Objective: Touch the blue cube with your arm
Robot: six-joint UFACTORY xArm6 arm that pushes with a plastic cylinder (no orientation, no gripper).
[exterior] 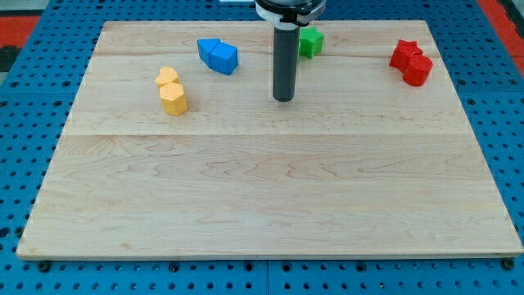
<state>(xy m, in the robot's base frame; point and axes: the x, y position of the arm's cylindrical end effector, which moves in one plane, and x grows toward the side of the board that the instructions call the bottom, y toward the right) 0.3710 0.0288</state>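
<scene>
Two blue blocks touch each other at the view's upper left: a flatter blue block (209,50) on the left and the blue cube (223,58) on its right. My tip (283,99) rests on the wooden board (262,197), to the right of the blue cube and a little lower in the view, apart from it. The dark rod rises from the tip to the view's top edge.
Two yellow blocks (171,89) sit touching at the left, below the blue ones. A green block (310,41) stands just right of the rod near the top. Two red blocks (411,62) touch at the upper right. Blue pegboard surrounds the board.
</scene>
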